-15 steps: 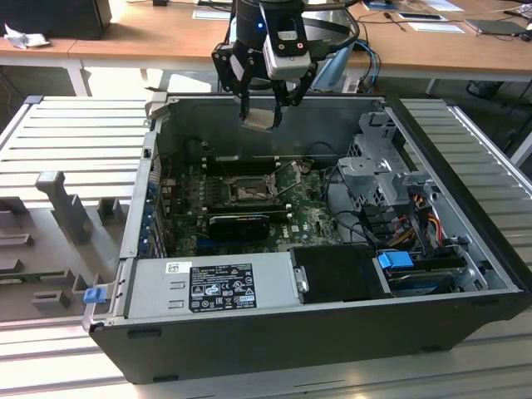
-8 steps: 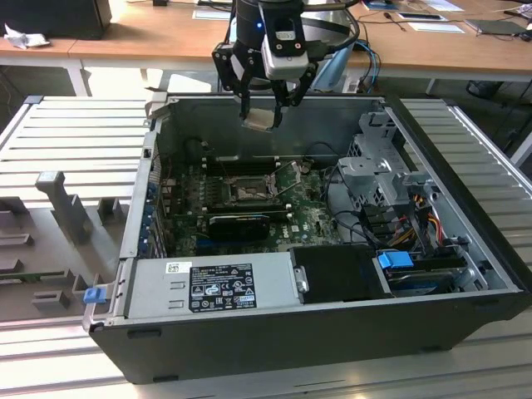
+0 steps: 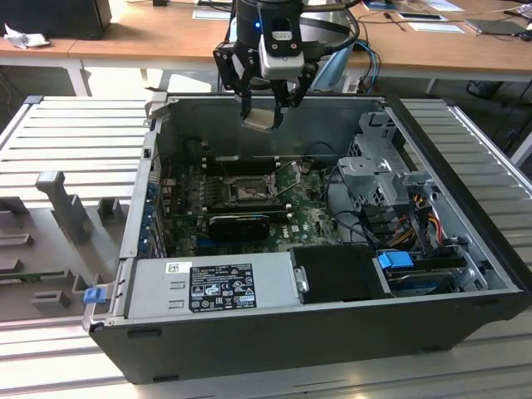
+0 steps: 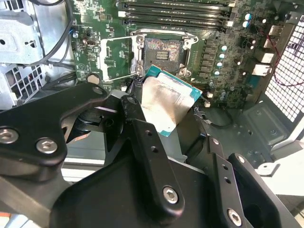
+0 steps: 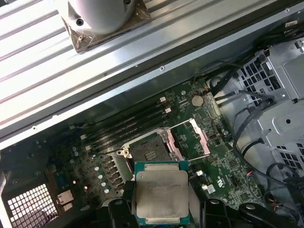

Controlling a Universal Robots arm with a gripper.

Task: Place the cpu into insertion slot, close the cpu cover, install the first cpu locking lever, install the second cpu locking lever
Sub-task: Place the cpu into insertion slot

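In my black claw [image 3: 263, 116] the cpu [image 5: 161, 194] shows pale silvery-grey with a teal-green rim and, I think, brownish smudges, while the insertion slot [image 5: 148, 152] is dark-framed with a dull metallic field, the cpu cover [image 5: 201, 137] silvery, the circuit board [image 5: 232, 166] green, and the table [image 3: 75, 133] ribbed pale grey.

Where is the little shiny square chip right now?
The cpu is pinched in the robot's hand, up in the air near the top middle of the exterior view, above the open computer case and its empty insertion slot.
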